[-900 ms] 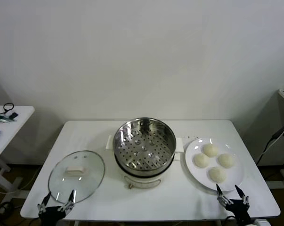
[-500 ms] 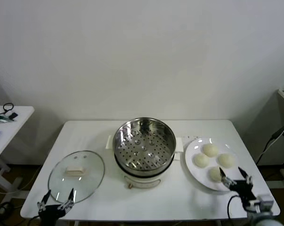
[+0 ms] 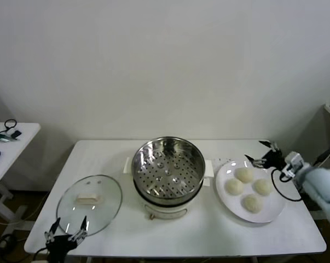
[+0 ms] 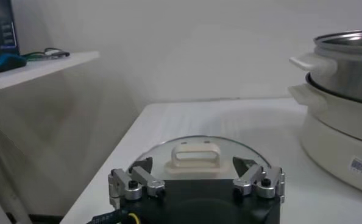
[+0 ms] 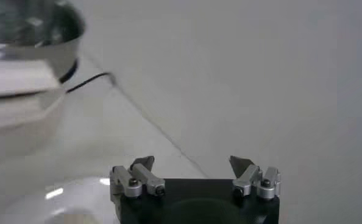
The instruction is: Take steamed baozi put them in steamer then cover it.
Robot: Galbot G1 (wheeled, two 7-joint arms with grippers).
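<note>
I see: buns (image 3: 244, 188) cream-white | steamer (image 3: 168, 169) shiny silver w/ dots of holes | lid (image 3: 89, 204) clear, cream handle | plate (image 3: 273, 205) white

The steamer (image 3: 168, 169) is seen as shiny perforated metal. The cover (image 3: 89, 204) is clear glass, metal-rimmed. The steamed baozi (image 3: 244, 175) are smooth and matt.

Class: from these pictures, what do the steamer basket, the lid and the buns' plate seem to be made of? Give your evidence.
Steamer: polished metal, probably stainless steel; mirror-like reflections, punched holes.
Lid: clear glass, table visible through it; handle looks like cream plastic.
Plate: glossy white, ceramic or plastic.
</note>
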